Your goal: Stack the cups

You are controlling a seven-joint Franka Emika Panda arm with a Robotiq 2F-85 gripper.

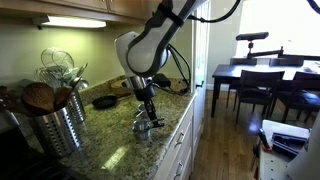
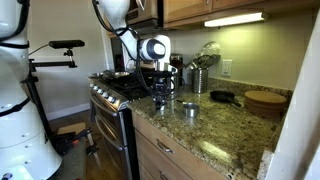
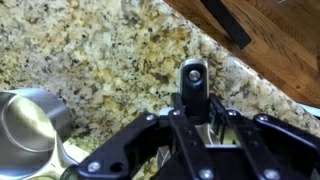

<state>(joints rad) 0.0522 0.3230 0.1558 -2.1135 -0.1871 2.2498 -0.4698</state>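
Wrist view: your fingers (image 3: 178, 115) pinch the small cup (image 3: 193, 78) by its handle over the counter (image 3: 100, 50); the larger cup (image 3: 30, 120) sits to their left. Carry across, centre above it, lower gently.

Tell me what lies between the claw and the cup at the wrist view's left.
Bare granite counter and the cup's metal handle lie between claw and cup, per the wrist view.

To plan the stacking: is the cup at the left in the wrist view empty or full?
Empty: the cup shows a bare shiny inside.
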